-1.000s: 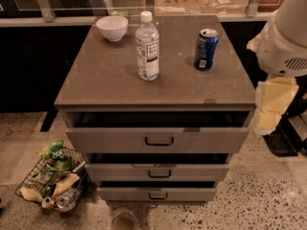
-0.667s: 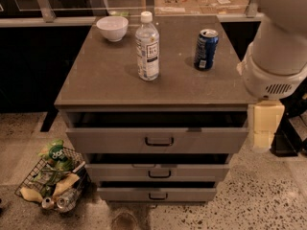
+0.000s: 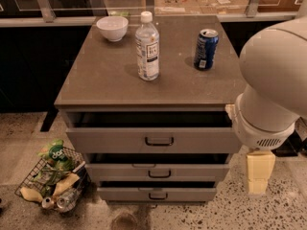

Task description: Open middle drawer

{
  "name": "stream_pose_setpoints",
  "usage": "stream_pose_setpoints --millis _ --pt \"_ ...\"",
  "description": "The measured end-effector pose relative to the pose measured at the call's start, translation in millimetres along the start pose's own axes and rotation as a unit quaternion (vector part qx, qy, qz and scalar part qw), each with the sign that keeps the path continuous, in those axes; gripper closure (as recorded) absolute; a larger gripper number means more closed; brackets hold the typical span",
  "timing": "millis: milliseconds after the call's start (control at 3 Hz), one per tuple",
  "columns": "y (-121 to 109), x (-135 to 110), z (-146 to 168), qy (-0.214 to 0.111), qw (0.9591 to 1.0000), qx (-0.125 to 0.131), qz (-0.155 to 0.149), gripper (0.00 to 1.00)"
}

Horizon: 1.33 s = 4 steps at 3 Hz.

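Three things on the grey bench [image 3: 105,80], white bowl [image 3: 112,28], clear bottle [image 3: 147,47], blue can [image 3: 206,49], middle drawer [image 3: 192,172] below the pulled-out top drawer [image 3: 110,140], front set further back, pale tool [image 3: 259,172] hanging just right of it, apart, cannot tell whether spread or pressed together

Overhead light is falling on the grey tabletop [image 3: 110,80] and lighting it evenly, while the far left background is lying in near darkness. The water bottle [image 3: 147,47] and the blue can [image 3: 206,49] are casting short, soft shadows to their left, so the stronger light is coming from the right. The gap above the middle drawer [image 3: 192,172] is sitting in deep shadow. The white arm [image 3: 276,80] is glowing bright at near right. The pale gripper [image 3: 260,174], hanging beneath it beside the drawers' right end, is taking on a warm yellowish tone.
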State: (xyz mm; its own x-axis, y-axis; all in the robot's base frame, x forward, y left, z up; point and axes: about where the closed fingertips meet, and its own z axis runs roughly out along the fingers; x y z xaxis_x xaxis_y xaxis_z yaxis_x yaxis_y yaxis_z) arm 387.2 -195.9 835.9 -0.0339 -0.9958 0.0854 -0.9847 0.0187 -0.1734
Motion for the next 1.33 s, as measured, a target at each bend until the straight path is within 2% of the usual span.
stream_pose_setpoints --millis 333,667,1000,1333 --pt "-2 -2 4 -0.005 1.0 0.003 0.002 0.0" --pt "-6 -10 29 -0.026 0.9994 0.011 0.018 0.0" --pt "6 -26 82 -0.065 0.9965 0.008 0.052 0.0" --pt "22 -48 130 -0.107 0.9922 0.006 0.063 0.0"
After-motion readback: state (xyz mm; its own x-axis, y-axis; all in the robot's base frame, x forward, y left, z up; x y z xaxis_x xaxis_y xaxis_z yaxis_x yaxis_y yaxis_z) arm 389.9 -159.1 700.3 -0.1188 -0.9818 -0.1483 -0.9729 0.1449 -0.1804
